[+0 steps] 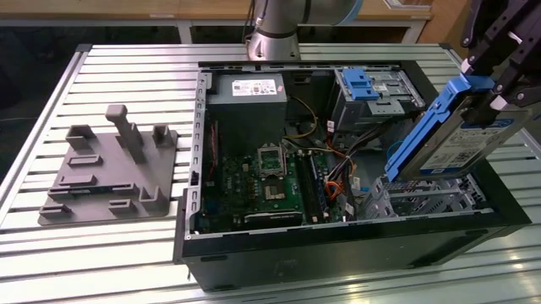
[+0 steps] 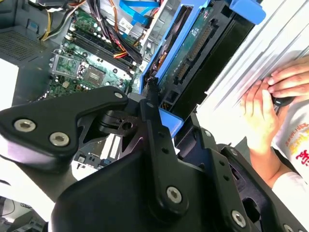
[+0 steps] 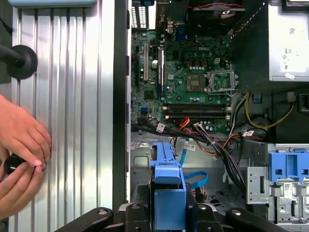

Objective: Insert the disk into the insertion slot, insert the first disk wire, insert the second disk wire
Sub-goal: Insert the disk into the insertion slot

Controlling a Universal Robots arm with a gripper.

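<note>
In the exterior view my gripper (image 1: 500,101) is shut on the upper end of the disk (image 1: 460,142), a silver drive with a white label in a bright blue carrier. The disk hangs tilted, its lower end just above the insertion slot (image 1: 422,195), a silver perforated bay in the near right corner of the black computer case (image 1: 338,247). The first wrist view shows the blue carrier (image 3: 168,191) between my fingers, over the bay. Edge-on in the second wrist view, the disk (image 2: 193,63) shows its connector side. Loose orange, black and blue wires (image 1: 338,174) lie beside the slot.
A drive cage with a blue latch (image 1: 372,92) sits at the case's far right, with a power supply (image 1: 247,88) and motherboard (image 1: 262,183) to its left. A grey fixture plate (image 1: 110,171) lies on the slatted table. A person's hands (image 3: 19,145) rest beside the case.
</note>
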